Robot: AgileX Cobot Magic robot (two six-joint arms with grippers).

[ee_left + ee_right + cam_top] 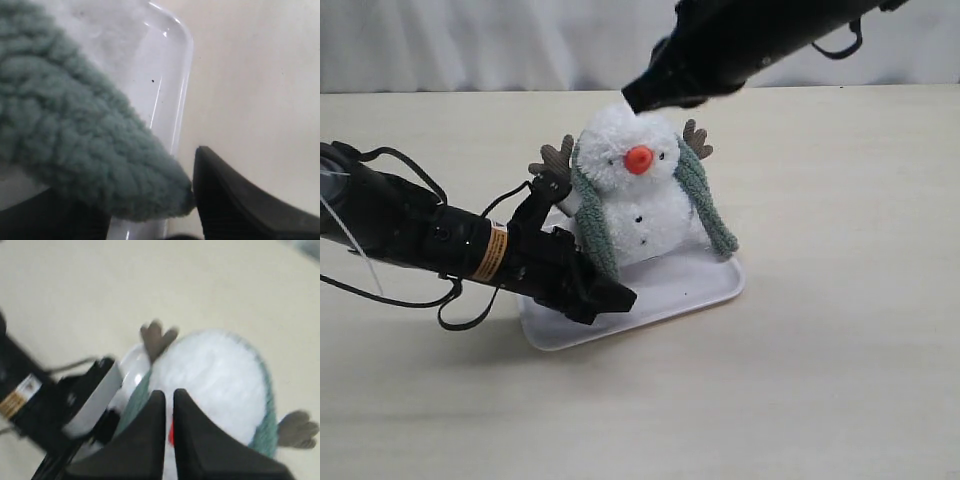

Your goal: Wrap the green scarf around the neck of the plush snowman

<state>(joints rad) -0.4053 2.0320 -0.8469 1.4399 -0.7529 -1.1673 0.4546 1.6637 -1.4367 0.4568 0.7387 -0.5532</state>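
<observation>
The plush snowman (642, 205) sits upright on a white tray (690, 285) at about the middle of the surface (840, 350). It faces the near edge. The green scarf (592, 225) goes round behind it and both ends hang down its front, one on each side, uncrossed. So it is draped, not wrapped, and the snowman's neck (655, 192) is bare in front.

Your left hand (615, 298) is low over the tray's left side, at the tip of the left scarf end. In the left wrist view its fingers are spread with the fuzzy tip lying between them, touching one finger. It does not look clamped.

Your right hand (638, 97) hangs just above the head, toward the far edge. Its fingers are pressed nearly together on nothing, and that wrist view is blurred.

What could go wrong:
- If you close the left hand this low, a finger may catch the tray rim or grip only fluff, and the tip could slip out once you lift.
- If you pull that end across the chest, the whole strip could drag round. The far end would ride up past the twig arm (697, 138) and come off.
- The toy looks light and the tray slick, so a sideways tug may tip or slide it, because nothing is steadying the head.
</observation>
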